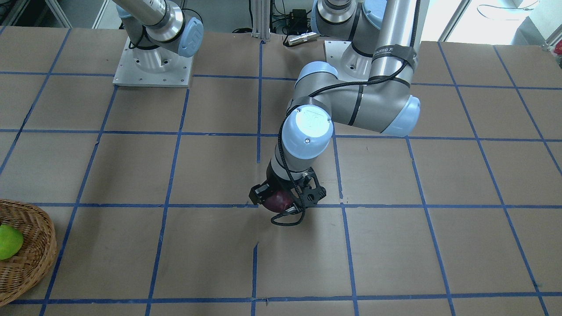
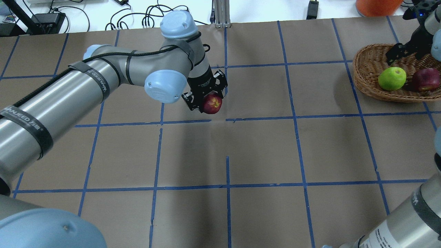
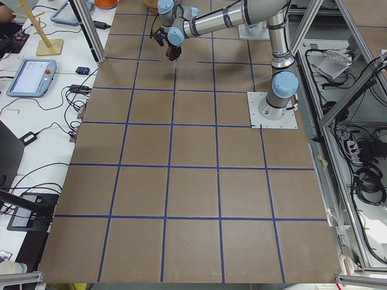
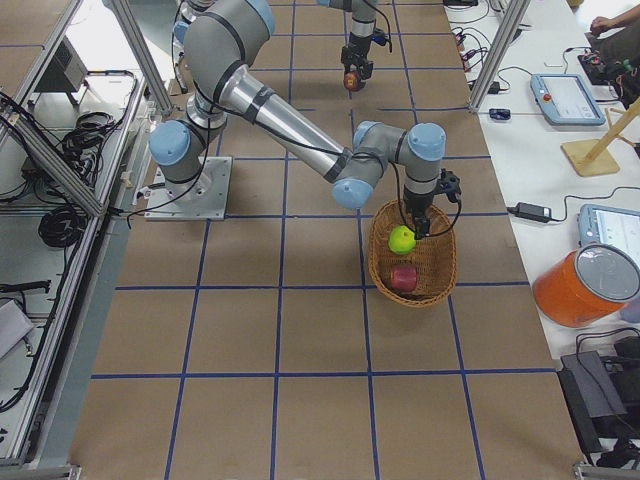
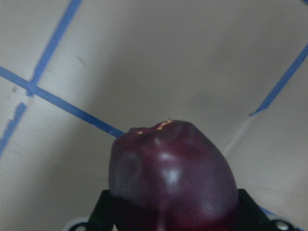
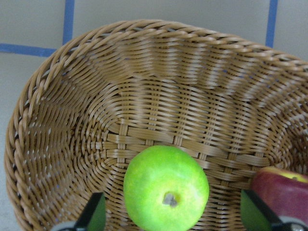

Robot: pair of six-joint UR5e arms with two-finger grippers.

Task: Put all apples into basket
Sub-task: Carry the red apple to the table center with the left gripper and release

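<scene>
My left gripper (image 2: 209, 102) is shut on the dark maroon apple (image 2: 212, 104) and holds it above the middle of the table; the apple also shows in the front view (image 1: 276, 202) and fills the left wrist view (image 5: 173, 180). The wicker basket (image 2: 369, 70) stands at the far right of the table. The lime green apple (image 2: 392, 78) and the red apple (image 2: 426, 79) lie in it side by side. My right gripper (image 2: 406, 51) hangs open and empty just above the basket's inside (image 6: 72, 144), over the green apple (image 6: 166, 195).
An orange container (image 2: 377, 6) stands beyond the basket at the table's far edge. An aluminium post (image 2: 220, 13) rises at the far middle edge, with cables beside it. Blue tape lines grid the brown table (image 2: 262, 151).
</scene>
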